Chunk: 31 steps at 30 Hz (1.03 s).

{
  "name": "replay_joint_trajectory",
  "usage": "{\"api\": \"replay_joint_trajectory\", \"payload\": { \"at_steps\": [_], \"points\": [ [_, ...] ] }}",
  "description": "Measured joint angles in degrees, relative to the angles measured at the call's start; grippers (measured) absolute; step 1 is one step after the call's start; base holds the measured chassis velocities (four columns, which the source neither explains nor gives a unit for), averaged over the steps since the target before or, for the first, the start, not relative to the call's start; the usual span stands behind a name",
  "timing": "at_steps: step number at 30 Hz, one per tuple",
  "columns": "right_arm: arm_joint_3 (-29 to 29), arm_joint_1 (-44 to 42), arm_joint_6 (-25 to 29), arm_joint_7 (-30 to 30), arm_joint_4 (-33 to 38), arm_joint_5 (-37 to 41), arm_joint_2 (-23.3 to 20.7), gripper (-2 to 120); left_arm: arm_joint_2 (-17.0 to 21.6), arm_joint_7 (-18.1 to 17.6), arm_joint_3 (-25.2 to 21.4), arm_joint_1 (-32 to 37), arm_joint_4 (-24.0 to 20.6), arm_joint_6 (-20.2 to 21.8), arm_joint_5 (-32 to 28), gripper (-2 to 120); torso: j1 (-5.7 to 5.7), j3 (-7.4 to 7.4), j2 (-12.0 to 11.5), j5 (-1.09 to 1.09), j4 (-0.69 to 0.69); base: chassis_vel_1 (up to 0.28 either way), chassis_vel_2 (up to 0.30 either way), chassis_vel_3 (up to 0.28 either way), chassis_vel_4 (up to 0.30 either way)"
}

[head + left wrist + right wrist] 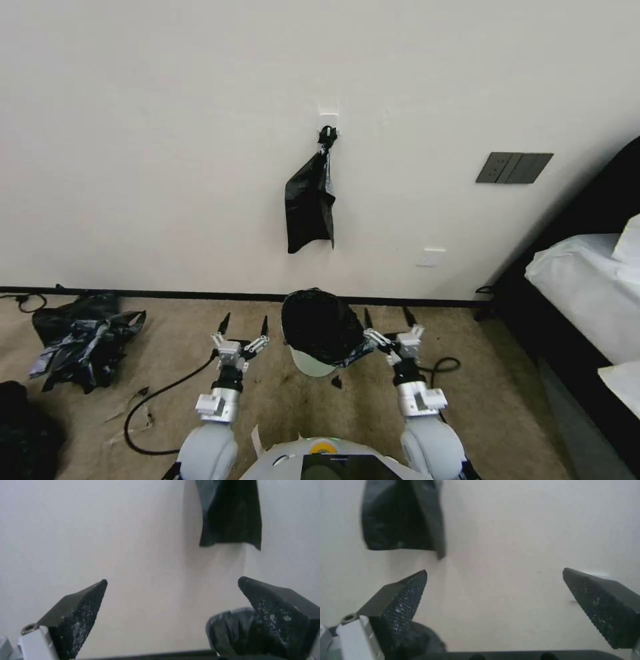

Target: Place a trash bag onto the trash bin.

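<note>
Trash bag (323, 327) already draped over trash bin (312, 363), on the carpet (267, 400) close to the wall (167, 133), between the two arms. Black film covering the mouth and upper wall of the bin; cream base showing below the skirt. Mouth of the bag standing open, puffed above the rim rather than pulled down tight; skirt hanging lower on the robot's right.

Left claw (243, 327) just beside the bin on its left, apart from the film, fingers spread wide, nothing held. Bag edge visible past one fingertip (266, 600) in the left wrist view (230, 630).

Right claw (389, 318) on the bin's right, also spread wide and empty; whether its inner finger touches the skirt, cannot tell. Crumpled film low beside one finger in the right wrist view (420, 640).

Second black bag (310, 210) hanging from a wall hook (327, 133) above the bin, untouched. Pile of black plastic (83, 337) on the floor to the left, well apart. Cable (160, 400) trailing across the carpet.

Handling judgement: film thin, very light, soft, glossy and likely slippery; no stiffness of its own, so probably slides or bunches under a loose pinch. Best hold likely the folded hem at the rim, opposite sides, one claw each. Bin small and light; likely to tip or skid if the film is tugged sideways
</note>
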Motion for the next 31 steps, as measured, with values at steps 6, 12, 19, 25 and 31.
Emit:
{"api": "replay_joint_trajectory", "payload": {
  "at_steps": [6,12,19,25,31],
  "points": [
    [2.4,-5.4,4.8,1.0,0.4,-3.1,5.1,100,-1.9,0.0,0.7,2.5,-1.3,-2.4,5.6,100,0.00,0.00,0.0,0.00,-0.01,0.000,0.000,0.000,0.000],
    [2.5,-6.5,5.2,1.4,0.7,-3.2,6.1,100,-1.9,0.0,1.5,2.5,-1.2,-2.5,5.9,100,0.00,0.01,0.0,0.00,-0.01,0.000,0.000,0.000,0.000],
    [2.4,-6.3,5.1,1.5,0.8,-3.1,6.0,100,-1.9,0.0,1.6,2.4,-1.1,-2.4,5.7,100,0.00,0.00,0.0,0.00,-0.01,0.000,0.000,0.000,0.000],
    [2.2,-6.3,4.9,1.5,0.8,-3.0,5.9,100,-1.8,0.0,1.6,2.3,-1.0,-2.3,5.5,100,0.00,0.01,0.0,0.00,-0.01,0.000,0.000,0.000,0.000],
    [2.2,-6.2,4.7,1.5,0.9,-2.9,5.9,100,-1.8,0.0,1.6,2.3,-1.0,-2.2,5.4,100,0.00,0.01,0.0,0.00,-0.01,0.000,0.000,0.000,0.000]
  ]
}}
